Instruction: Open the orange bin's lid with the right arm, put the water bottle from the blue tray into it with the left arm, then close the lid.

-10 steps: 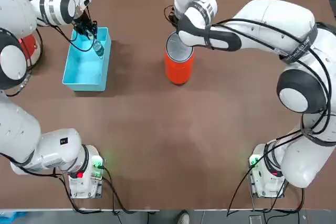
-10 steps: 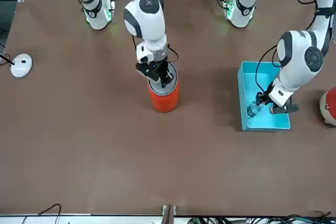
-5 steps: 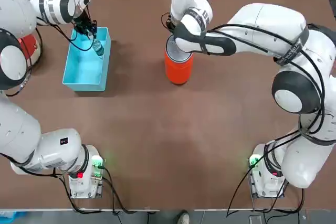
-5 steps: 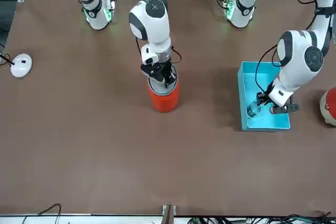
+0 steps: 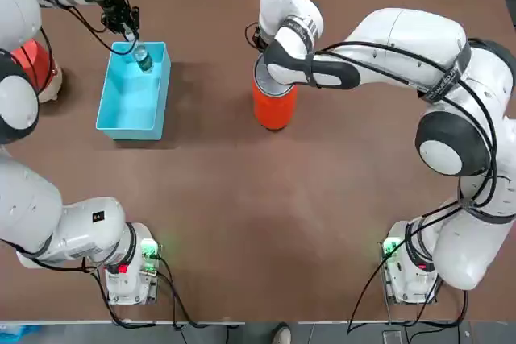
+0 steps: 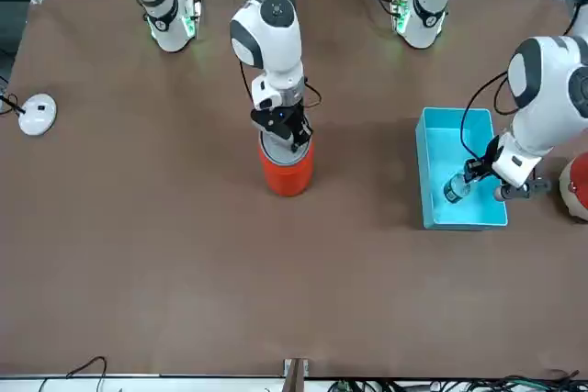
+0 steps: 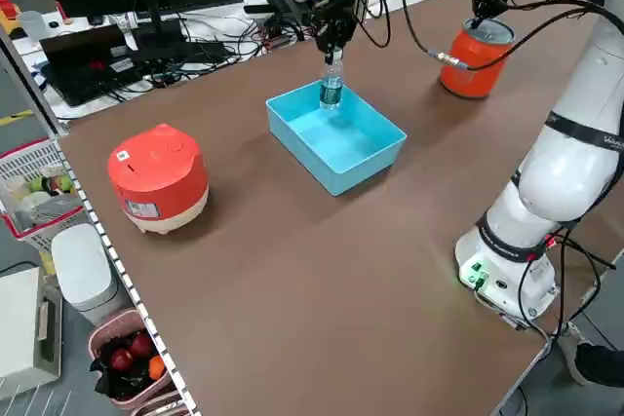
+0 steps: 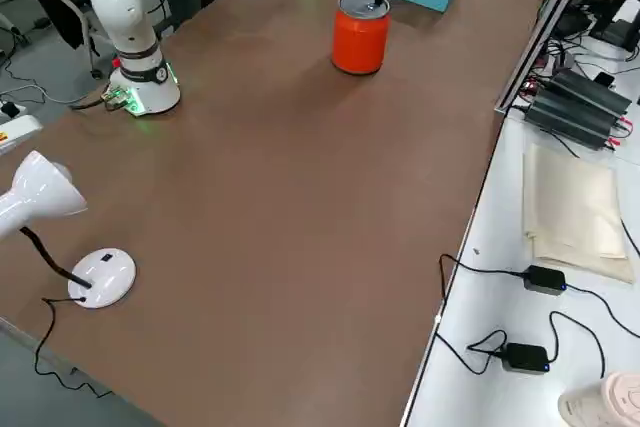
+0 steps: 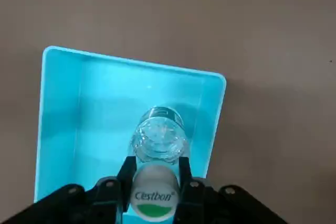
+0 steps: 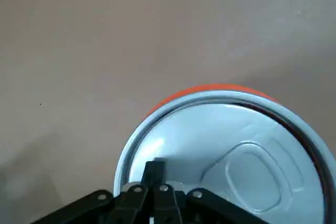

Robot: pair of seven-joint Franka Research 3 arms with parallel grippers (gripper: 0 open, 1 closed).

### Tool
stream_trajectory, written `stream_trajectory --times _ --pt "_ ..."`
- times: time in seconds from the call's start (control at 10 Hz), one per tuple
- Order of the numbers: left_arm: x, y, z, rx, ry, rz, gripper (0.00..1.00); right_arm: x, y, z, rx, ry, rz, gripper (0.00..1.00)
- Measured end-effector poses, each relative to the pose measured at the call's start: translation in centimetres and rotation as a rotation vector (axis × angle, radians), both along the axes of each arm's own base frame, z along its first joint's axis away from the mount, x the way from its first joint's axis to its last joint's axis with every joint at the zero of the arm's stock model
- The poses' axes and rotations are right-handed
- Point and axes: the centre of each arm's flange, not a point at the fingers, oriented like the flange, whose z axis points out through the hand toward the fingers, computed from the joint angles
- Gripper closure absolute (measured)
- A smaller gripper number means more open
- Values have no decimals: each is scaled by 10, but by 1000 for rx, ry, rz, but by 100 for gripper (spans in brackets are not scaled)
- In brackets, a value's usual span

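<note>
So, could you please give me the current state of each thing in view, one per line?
orange bin: upright on the table, top covered.
lid: on the bin, not visibly lifted.
right gripper: shut, at the lid's edge.
water bottle: upright, held by the neck over the tray.
left gripper: shut on the water bottle.
blue tray: on the table, nothing else in it.
</note>
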Motion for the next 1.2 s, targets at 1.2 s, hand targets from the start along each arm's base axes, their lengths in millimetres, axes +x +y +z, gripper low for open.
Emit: stream_trajectory --times 1.2 --pt "-19 -191 171 -68 11 335 63 43 -90 132 -97 125 20 99"
